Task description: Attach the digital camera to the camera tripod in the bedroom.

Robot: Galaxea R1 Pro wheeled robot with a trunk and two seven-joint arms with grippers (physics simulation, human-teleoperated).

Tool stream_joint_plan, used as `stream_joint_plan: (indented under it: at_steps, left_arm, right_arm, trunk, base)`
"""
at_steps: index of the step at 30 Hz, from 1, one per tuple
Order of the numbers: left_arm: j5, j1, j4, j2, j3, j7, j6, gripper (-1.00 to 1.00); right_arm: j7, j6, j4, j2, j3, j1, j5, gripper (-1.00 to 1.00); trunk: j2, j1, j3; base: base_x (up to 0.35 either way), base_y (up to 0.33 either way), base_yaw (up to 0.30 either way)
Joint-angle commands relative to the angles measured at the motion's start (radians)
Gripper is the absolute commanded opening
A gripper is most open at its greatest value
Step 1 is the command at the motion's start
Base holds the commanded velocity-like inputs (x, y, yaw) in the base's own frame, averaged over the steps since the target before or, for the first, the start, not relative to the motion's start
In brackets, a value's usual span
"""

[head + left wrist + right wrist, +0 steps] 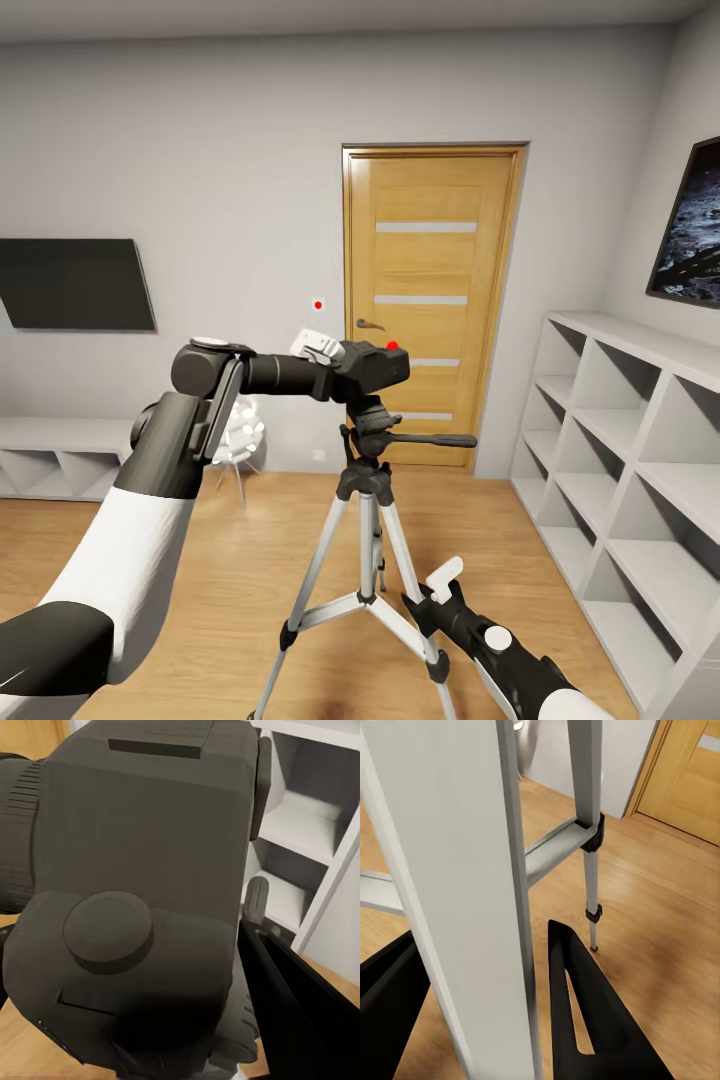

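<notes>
The left gripper reaches level from the left arm and pinches the camera, holding it right on top of the tripod head, with its red button up; in the left wrist view the camera bulks dark between the fingers, 1 finger showing beside it. Whether the camera base is seated on the head or just above it, I cannot tell. The right gripper is low, spread around 1 silver leg; in the right wrist view its black fingers stand either side of that leg without clearly pressing it. The tripod stands on the plank floor in front of the oak door, with grey shelving to the right and its side handle pointing that way. The risk, as I judge it: if the left gripper lets go before the camera is locked, it could tip off the head and drop to the floor. A sideways push from the left arm, or a nudge on the leg from the right, could shift or topple the tripod.
</notes>
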Motion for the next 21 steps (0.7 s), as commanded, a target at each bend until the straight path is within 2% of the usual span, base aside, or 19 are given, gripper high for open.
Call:
stream_joint_plan:
  at_steps: [1, 9, 14, 21]
  left_arm:
    - [-0.009, -0.001, 0.000, -0.001, 0.001, -0.012, 0.004, -1.00]
    - [-0.010, -0.001, 0.002, -0.001, -0.016, -0.012, 0.004, -1.00]
    - [-0.010, 0.000, 0.002, 0.000, -0.023, -0.012, 0.004, -1.00]
    - [-0.010, -0.001, 0.002, 0.000, -0.027, -0.012, 0.004, -1.00]
  right_arm:
    - [-0.004, 0.001, 0.001, 0.000, 0.012, 0.000, 0.001, -1.00]
    - [-0.004, 0.002, 0.001, -0.001, 0.014, 0.000, 0.001, -1.00]
    - [-0.004, 0.002, 0.001, -0.001, 0.041, 0.000, 0.001, -1.00]
    - [-0.004, 0.003, 0.001, 0.000, 0.043, 0.000, 0.001, -1.00]
  trunk:
    - [-0.001, 0.000, -0.001]
    - [-0.001, 0.000, -0.001]
    - [-0.001, 0.000, -0.001]
    - [-0.001, 0.000, -0.001]
  base:
    - [0.000, 0.000, 0.000]
    - [0.000, 0.000, 0.000]
    - [0.000, 0.000, 0.000]
    - [0.000, 0.000, 0.000]
